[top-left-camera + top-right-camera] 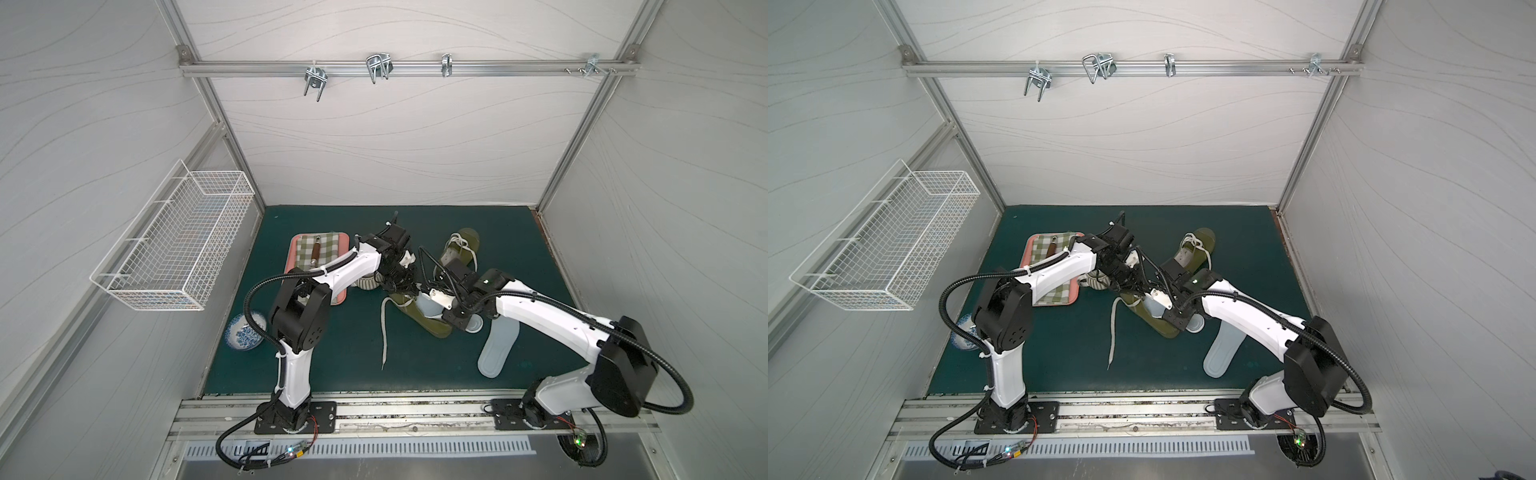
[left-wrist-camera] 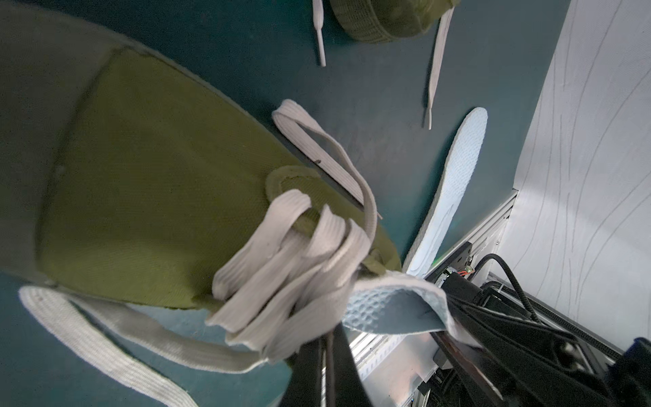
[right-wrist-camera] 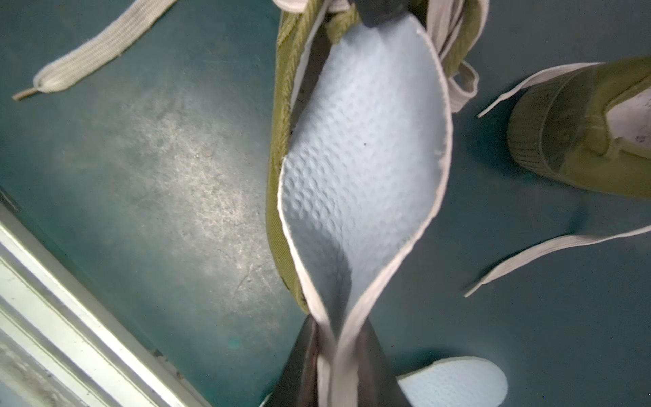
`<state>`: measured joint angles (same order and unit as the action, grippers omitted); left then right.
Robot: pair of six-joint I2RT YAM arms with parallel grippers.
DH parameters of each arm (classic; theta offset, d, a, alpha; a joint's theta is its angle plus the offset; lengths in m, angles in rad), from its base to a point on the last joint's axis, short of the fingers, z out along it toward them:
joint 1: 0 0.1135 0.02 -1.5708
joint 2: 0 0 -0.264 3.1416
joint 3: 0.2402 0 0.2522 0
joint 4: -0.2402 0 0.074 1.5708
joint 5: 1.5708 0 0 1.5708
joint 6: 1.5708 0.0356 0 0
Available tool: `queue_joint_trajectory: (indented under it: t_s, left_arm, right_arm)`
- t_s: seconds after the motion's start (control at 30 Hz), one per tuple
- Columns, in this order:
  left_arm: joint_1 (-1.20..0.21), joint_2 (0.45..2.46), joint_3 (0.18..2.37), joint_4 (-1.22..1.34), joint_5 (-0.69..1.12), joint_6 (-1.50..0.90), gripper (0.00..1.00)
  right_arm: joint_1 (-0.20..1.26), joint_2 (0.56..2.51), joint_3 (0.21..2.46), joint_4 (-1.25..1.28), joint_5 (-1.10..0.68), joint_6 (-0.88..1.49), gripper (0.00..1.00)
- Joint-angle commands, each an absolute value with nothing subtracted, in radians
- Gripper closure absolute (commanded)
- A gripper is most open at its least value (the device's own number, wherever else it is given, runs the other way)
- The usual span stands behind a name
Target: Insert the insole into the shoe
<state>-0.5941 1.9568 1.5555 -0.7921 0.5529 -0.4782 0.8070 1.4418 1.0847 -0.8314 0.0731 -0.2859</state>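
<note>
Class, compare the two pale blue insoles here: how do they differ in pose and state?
The held insole is pinched at one end by the right gripper; the loose insole is in no gripper. The held insole is curled, its far end inside the green shoe; the loose insole lies flat on the mat, outside any shoe. Both are pale blue, dimpled, white-edged.
</note>
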Motion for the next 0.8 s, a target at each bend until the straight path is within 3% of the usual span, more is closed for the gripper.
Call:
queue_joint_trajectory:
  t_s: [0.0,0.27,0.43,0.77]
  left_arm:
    - [-0.604,1.914,1.548,-0.734,0.597,-0.505,1.0]
    - [-0.604,1.893,1.507,-0.692,0.602,-0.523,1.0]
    - [-0.604,1.863,1.492,-0.627,0.638,-0.549,1.0]
    - [-0.594,1.854,1.47,-0.59,0.642,-0.598,1.0]
  right_arm:
    - [0.781,1.458,1.096,-0.804,-0.03,-0.237,0.81]
    - [0.729,1.469,1.125,-0.813,-0.176,-0.22,0.85]
    - [0.815,1.486,1.145,-0.931,0.026,-0.253,0.89]
    - [0.804,1.463,1.153,-0.996,-0.009,-0.221,0.92]
